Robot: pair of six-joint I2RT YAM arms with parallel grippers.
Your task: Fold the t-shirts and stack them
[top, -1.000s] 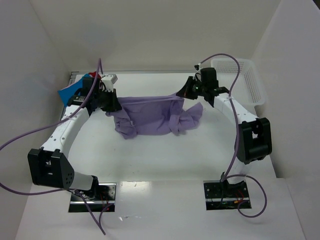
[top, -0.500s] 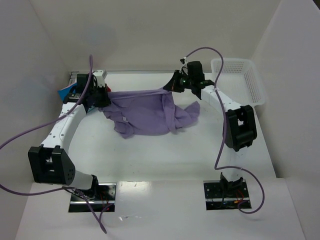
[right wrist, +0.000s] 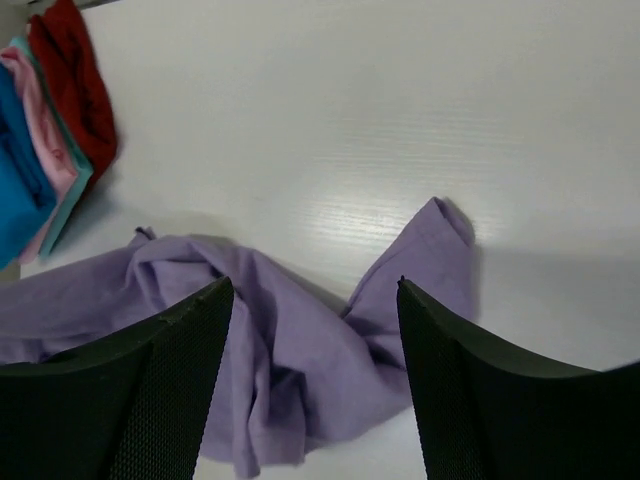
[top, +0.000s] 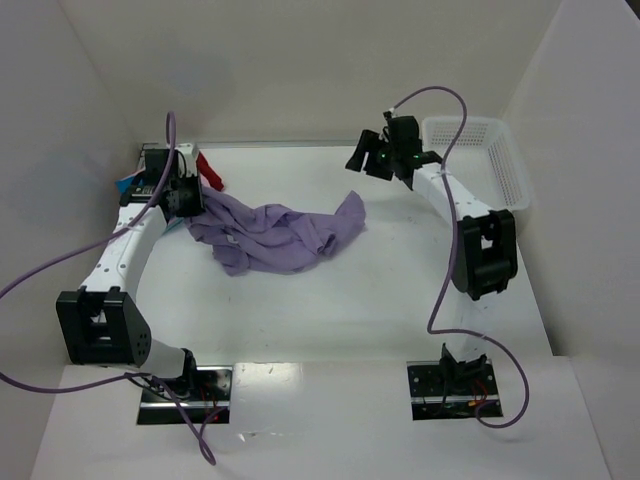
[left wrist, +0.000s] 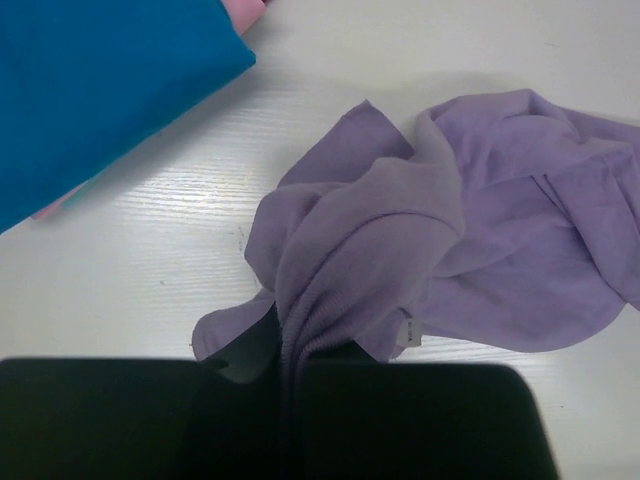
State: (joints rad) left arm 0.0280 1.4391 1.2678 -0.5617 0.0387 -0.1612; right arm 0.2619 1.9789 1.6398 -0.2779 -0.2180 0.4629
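The lavender t-shirt [top: 275, 230] lies crumpled on the white table left of centre. My left gripper [top: 190, 200] is shut on a bunched ribbed edge of the lavender t-shirt [left wrist: 480, 220] at its left end; in the left wrist view the left gripper [left wrist: 290, 350] has cloth pinched between its jaws. My right gripper [top: 365, 158] hangs open above and behind the shirt's right end, holding nothing. In the right wrist view the right gripper [right wrist: 312, 285] frames the lavender t-shirt [right wrist: 300, 350] below. Folded red [right wrist: 70, 80], pink [right wrist: 40, 130] and blue [right wrist: 15, 190] t-shirts are stacked at the far left.
A white mesh basket [top: 490, 160] stands at the back right corner. The folded stack, its red t-shirt [top: 208, 168] showing, sits by the left wall behind the left arm. The blue t-shirt [left wrist: 90, 90] lies close to my left gripper. White walls enclose the table.
My right gripper opened and let go of the lavender t-shirt, then drew back to the right. The stretched shirt dropped into a crumpled heap. My left gripper kept its hold and shifted left.
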